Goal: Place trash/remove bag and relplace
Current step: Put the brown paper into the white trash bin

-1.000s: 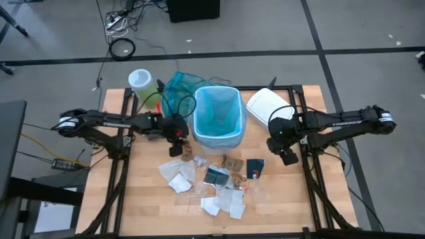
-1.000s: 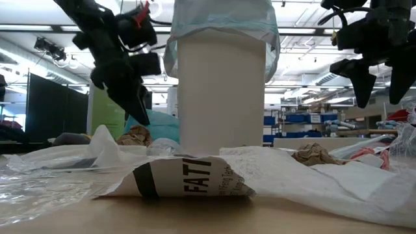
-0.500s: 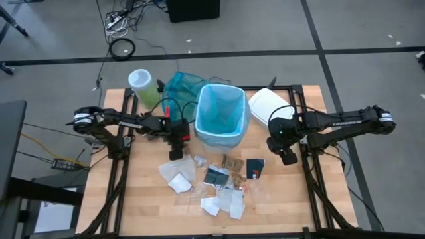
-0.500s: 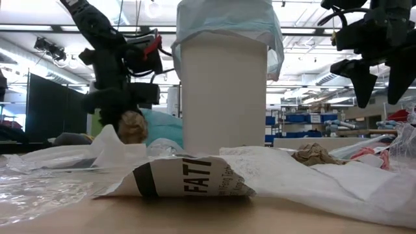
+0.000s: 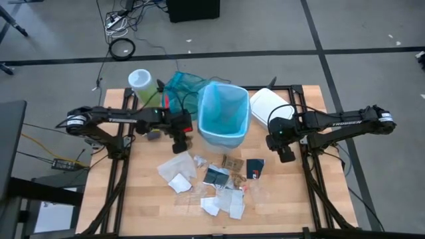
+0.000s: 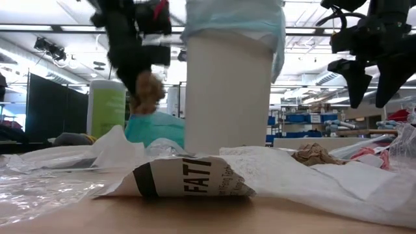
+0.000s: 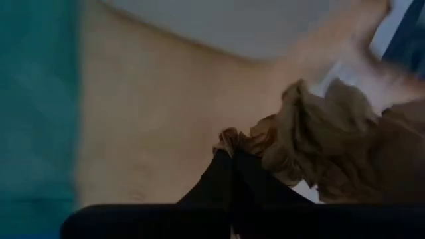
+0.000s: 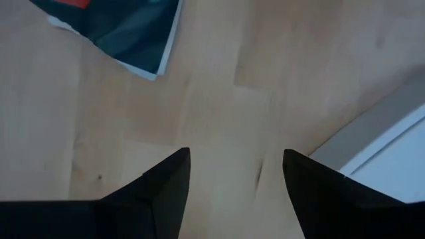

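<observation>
While the left gripper (image 6: 144,84) has its fingers pinched shut on a crumpled brown wrapper (image 6: 148,91), it hangs clear of the table (image 5: 146,199), just beside the white bin (image 6: 227,91) on that arm's side. Judging by that, the step in hand is getting this scrap into the bin. To do it well, I'd lift until the wrapper is above the rim, slide over the middle of the opening, and only then let go. Releasing from the side would probably bounce it off the rim or snag the bag (image 5: 223,111), the light blue liner folded over the bin's top.

Nearest the table's front edge there's the rest of the trash (image 5: 212,179): white paper, clear plastic, dark packets and a printed wrapper (image 6: 182,179), all lying loose in front of the bin. None of it blocks the lift.

The right gripper (image 5: 286,155) waits with fingers spread apart and nothing in them, over bare wood on the other side of the bin, near a dark packet (image 8: 126,30).

Further back sit a teal plastic bag (image 5: 179,86), a green canister (image 5: 141,85) and a white lid (image 5: 267,104). The teal bag is close behind the left arm, so swing wide of it.
</observation>
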